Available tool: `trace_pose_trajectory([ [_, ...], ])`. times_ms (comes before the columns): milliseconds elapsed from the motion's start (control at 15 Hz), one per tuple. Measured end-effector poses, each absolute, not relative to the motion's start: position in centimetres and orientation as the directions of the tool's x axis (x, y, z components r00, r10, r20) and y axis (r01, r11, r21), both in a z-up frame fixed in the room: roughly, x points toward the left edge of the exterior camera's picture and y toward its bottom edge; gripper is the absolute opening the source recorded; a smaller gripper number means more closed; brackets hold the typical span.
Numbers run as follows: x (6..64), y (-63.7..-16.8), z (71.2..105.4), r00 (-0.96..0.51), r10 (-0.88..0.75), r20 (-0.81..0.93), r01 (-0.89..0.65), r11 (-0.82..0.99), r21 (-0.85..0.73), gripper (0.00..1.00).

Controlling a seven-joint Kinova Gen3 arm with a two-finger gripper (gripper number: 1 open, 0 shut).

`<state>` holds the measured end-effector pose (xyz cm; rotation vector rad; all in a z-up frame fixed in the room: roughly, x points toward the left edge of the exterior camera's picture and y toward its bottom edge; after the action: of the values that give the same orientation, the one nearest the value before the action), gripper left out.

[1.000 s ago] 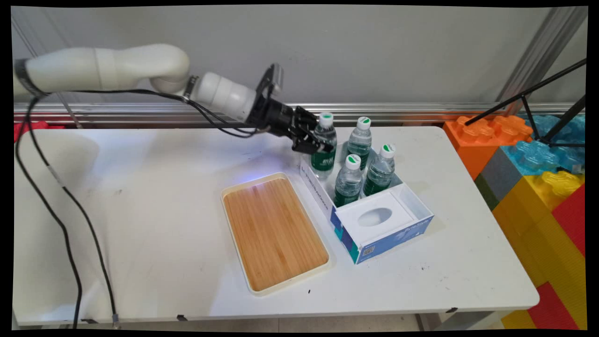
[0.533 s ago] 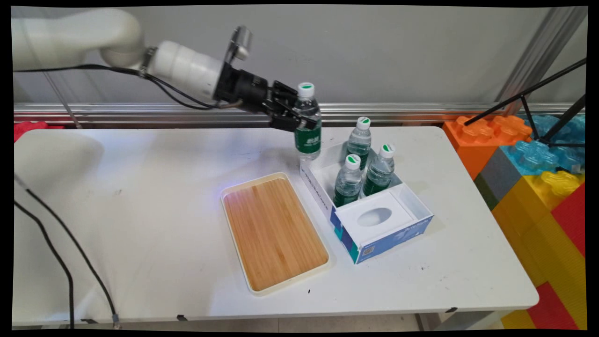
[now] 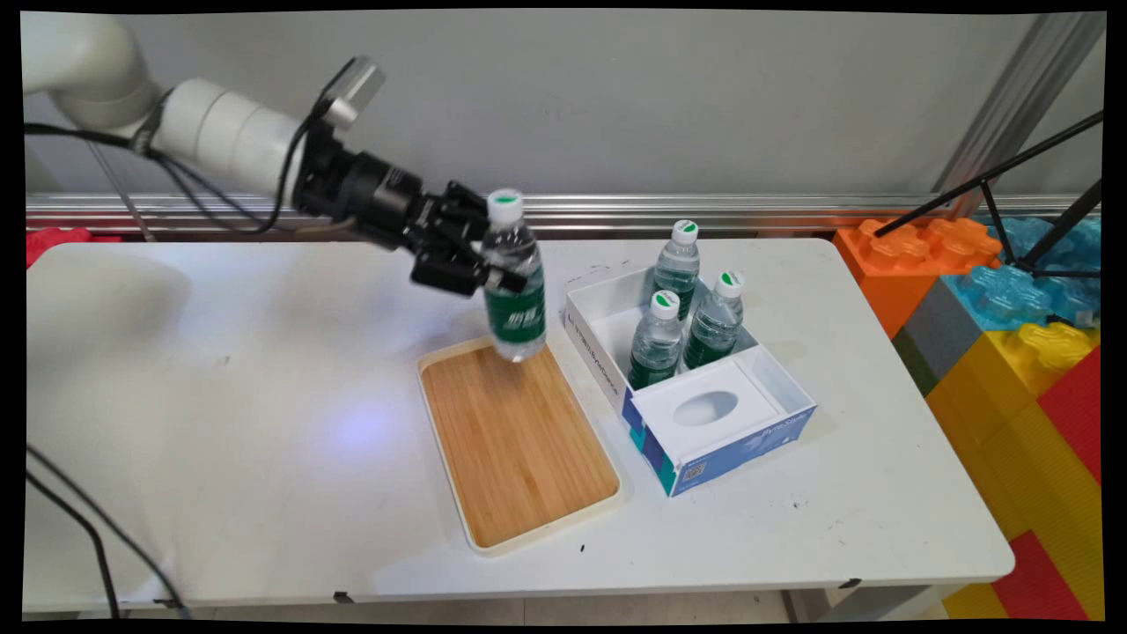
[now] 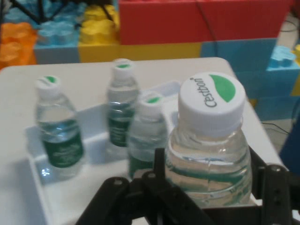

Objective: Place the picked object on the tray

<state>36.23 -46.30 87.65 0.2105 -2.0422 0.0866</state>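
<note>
While the tool (image 3: pixel 493 264) was clamped on a water bottle (image 3: pixel 515 295) below the neck, it hung upright mid-frame over the wooden tray's (image 3: pixel 528 493) upper end; three bottles (image 3: pixel 680 313) stood in the white box (image 3: pixel 607 370) right of it, on the table (image 3: pixel 264 423)

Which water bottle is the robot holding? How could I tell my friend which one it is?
Find the wooden tray in the middle of the white table. Above its far end a water bottle hangs in the air, gripped by the black gripper. The other three bottles stand in the white box beside the tray.
</note>
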Motion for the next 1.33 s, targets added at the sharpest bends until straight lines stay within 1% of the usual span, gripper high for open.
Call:
trace_pose_trajectory([
  [333,36.0,-42.4,85.9,-0.469,-0.079,0.879,-0.108,0.994,0.032,0.00],
  [1333,35.0,-38.6,77.5,-0.527,-0.042,0.849,0.008,0.998,0.055,0.00],
])
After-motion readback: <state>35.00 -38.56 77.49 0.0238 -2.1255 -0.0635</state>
